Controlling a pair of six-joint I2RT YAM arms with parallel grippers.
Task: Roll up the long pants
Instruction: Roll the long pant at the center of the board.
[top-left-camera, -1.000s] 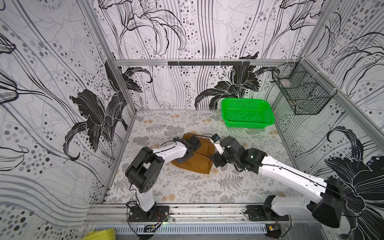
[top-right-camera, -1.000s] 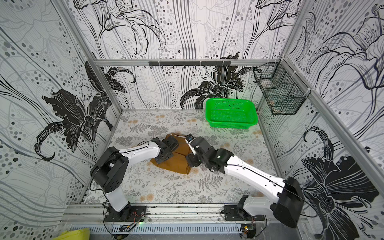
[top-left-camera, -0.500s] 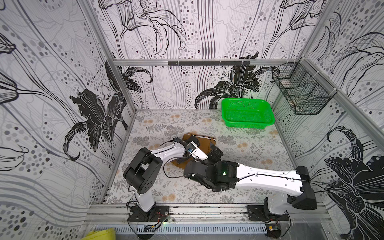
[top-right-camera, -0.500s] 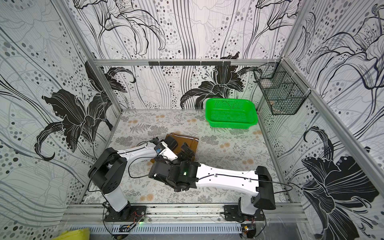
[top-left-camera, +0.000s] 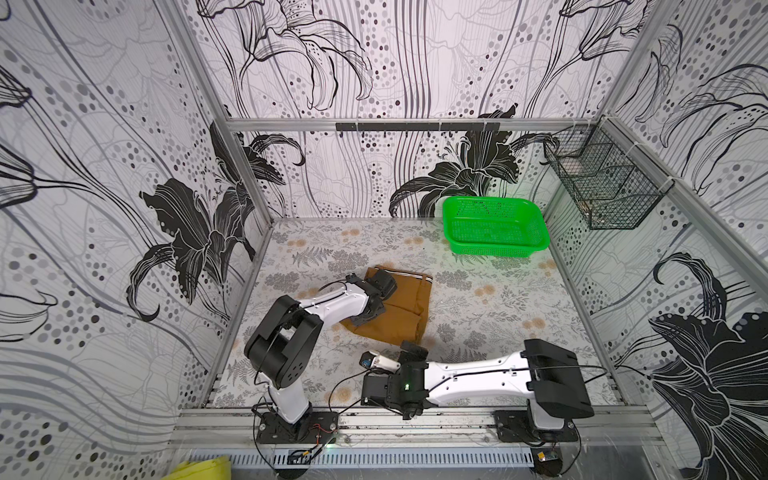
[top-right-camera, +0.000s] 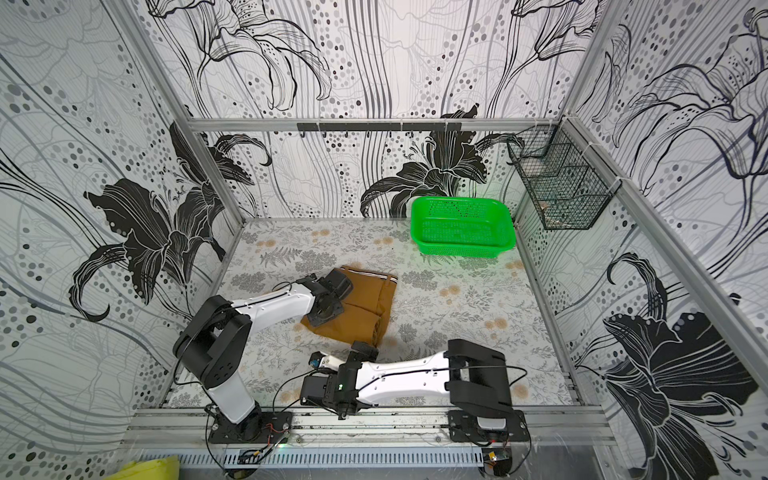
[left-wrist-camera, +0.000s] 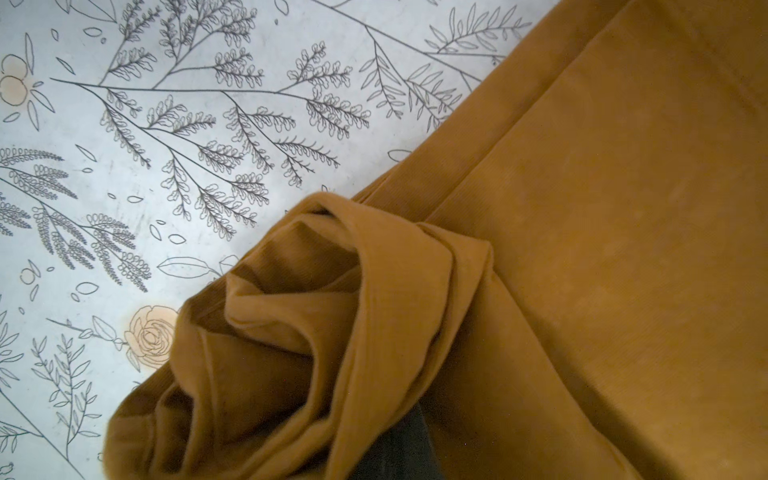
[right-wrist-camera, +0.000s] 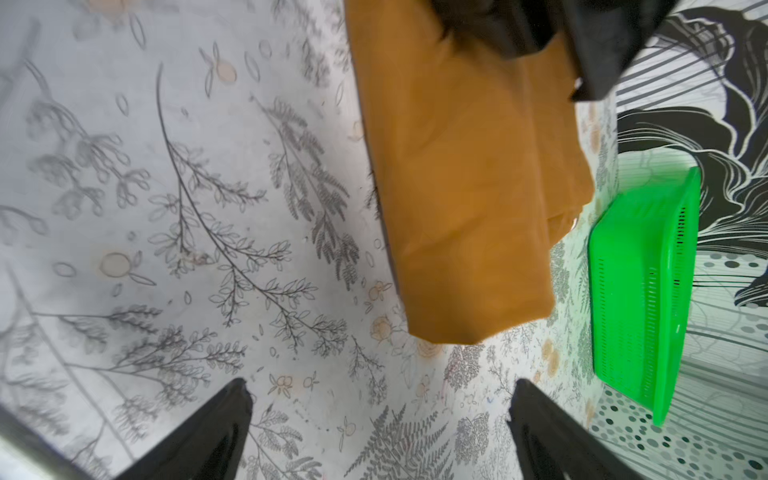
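Mustard long pants (top-left-camera: 405, 309): left gripper (top-left-camera: 383, 284) pinched closed at bunched end; right gripper (right-wrist-camera: 380, 390), splayed wide and empty, should grip opposite end evenly.

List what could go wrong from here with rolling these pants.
1. The roll looks loose. In the left wrist view, the bunched end of the long pants gapes in open folds, so it may spring apart if released.
2. Only the left gripper is on the cloth, jaws shut. The right gripper hangs open near the front edge, off the pants, so a one-sided pull could drag or skew the bundle.
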